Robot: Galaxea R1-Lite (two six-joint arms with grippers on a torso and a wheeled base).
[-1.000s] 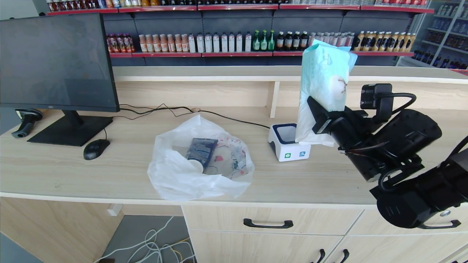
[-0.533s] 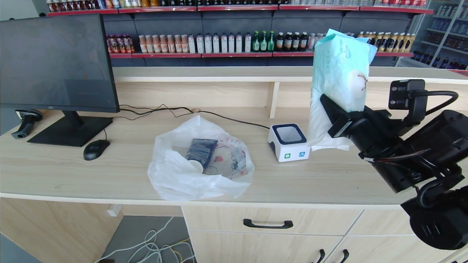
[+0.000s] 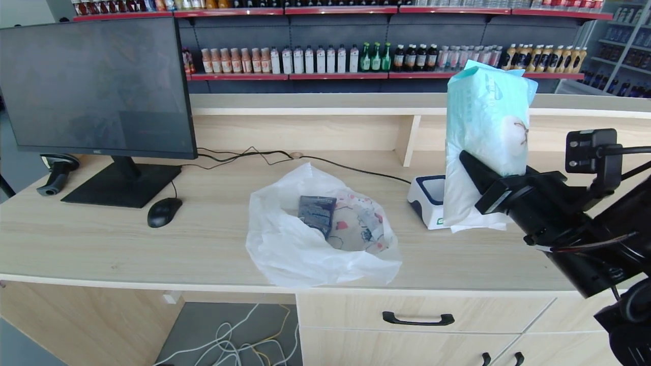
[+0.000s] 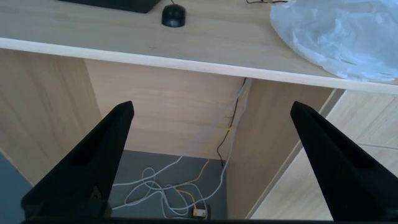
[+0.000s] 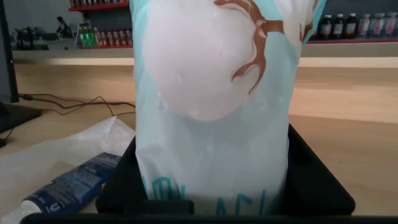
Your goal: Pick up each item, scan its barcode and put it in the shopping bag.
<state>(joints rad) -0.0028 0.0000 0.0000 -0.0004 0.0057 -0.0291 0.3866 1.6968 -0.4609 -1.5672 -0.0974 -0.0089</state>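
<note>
My right gripper (image 3: 489, 179) is shut on a tall teal-and-white soft pack (image 3: 485, 122), held upright above the counter. In the head view the pack's lower edge covers the right side of the small white barcode scanner (image 3: 424, 195). The right wrist view has the pack (image 5: 211, 93) close up between the black fingers (image 5: 118, 183). The white shopping bag (image 3: 285, 244) lies open on the counter left of the scanner, with a dark blue tube (image 3: 316, 213) inside. My left gripper (image 4: 211, 168) hangs open and empty just out beyond the counter's front edge.
A monitor (image 3: 96, 86), a black mouse (image 3: 164, 212) and a handheld scanner (image 3: 56, 173) stand at the counter's left end. Cables (image 3: 264, 155) run along the back. Drawers with black handles (image 3: 418, 319) are under the counter. Shelves of bottles (image 3: 356, 56) fill the background.
The head camera has shifted, so everything on the counter sits further right. Against the scanner, the held pack first drew off to the right, then came back over its right side.
</note>
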